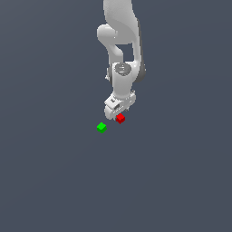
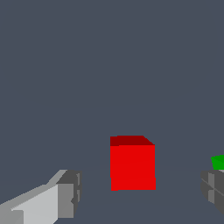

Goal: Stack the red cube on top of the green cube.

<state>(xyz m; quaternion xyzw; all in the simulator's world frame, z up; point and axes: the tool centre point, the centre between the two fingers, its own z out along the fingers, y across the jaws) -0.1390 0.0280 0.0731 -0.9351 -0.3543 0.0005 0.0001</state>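
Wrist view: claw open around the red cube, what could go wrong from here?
1. The small bright-red cube sits nearer one grey finger pad than the other, so closing the claw may push it sideways first.
2. The small bright-green cube shows just beyond one finger; in the exterior view the cubes lie close together, so that finger might nudge it.

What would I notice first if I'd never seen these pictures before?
Two tiny bright cubes on a dark grey floor. The red cube sits right under the white gripper, between its open fingers in the wrist view. The green cube sits apart, toward the exterior view's left, with nothing touching it.
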